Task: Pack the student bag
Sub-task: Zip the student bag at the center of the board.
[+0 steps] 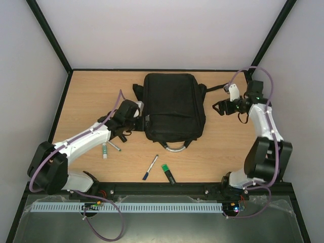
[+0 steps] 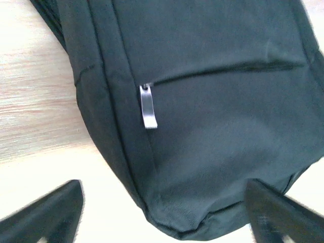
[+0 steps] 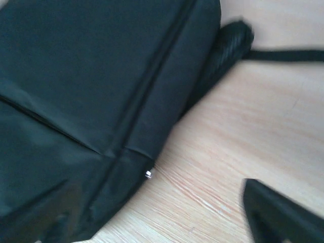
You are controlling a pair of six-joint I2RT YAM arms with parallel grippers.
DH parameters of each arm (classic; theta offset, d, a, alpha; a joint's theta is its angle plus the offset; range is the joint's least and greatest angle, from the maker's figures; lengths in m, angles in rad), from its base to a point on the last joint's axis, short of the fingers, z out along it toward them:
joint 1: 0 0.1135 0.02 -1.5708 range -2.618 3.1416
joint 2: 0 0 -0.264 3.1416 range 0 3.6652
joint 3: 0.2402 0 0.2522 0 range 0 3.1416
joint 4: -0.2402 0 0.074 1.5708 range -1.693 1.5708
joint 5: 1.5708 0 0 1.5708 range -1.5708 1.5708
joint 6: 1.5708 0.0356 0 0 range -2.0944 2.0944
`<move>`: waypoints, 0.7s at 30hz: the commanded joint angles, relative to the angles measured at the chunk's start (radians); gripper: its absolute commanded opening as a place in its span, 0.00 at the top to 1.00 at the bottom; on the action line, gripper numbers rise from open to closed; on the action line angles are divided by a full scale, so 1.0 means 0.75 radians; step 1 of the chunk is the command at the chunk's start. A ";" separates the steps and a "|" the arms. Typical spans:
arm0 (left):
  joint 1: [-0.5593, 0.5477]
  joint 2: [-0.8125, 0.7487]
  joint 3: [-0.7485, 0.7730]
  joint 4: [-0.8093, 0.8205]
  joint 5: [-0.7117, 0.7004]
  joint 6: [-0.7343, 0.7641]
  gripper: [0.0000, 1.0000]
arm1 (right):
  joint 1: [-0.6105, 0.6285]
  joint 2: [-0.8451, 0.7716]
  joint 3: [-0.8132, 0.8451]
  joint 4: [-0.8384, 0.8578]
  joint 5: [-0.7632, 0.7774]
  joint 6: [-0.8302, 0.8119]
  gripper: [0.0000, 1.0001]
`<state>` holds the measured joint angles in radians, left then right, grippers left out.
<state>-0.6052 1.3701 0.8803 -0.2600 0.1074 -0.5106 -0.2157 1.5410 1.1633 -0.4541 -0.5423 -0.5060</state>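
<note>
**Bag closed, supplies outside: packing barely begun**

The student bag [image 1: 174,109] lies flat in the middle of the table [image 1: 228,152]. Its silvery loop handle [image 1: 177,147] points toward the arms and a black strap [image 1: 215,89] trails off to the far right. In the left wrist view a zip line runs shut across the fabric, with its metal zipper pull [image 2: 148,106] lying flat. No opening shows in any view, and what is inside cannot be seen.

Five small things lie on the table outside the bag, between it and the arm bases:
- a small white tube [image 1: 105,150]
- a thin pen [image 1: 114,147] just beside the tube
- a blue-tipped pen [image 1: 150,168]
- a green marker [image 1: 168,173]
- a dark marker, partly hidden under the left gripper

The left gripper [image 1: 136,120] sits at the bag's left edge with its jaws spread wide and nothing in them. The bag's corner fills the space ahead of it. The right gripper [image 1: 218,108] hovers just off the bag's right side, also spread wide and empty.

As I read it, almost everything is left to do: open a zip, gather the five items, put them in, close up.
</note>
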 commanded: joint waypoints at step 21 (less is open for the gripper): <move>0.081 -0.282 -0.019 0.156 -0.236 0.192 0.01 | 0.071 -0.683 -0.346 -0.083 -0.151 -0.064 0.00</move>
<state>-0.5491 1.1999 0.9237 -0.2661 -0.0750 -0.3798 -0.2020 1.0904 0.9390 -0.6052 -0.6495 -0.5503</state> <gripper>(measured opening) 0.991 0.995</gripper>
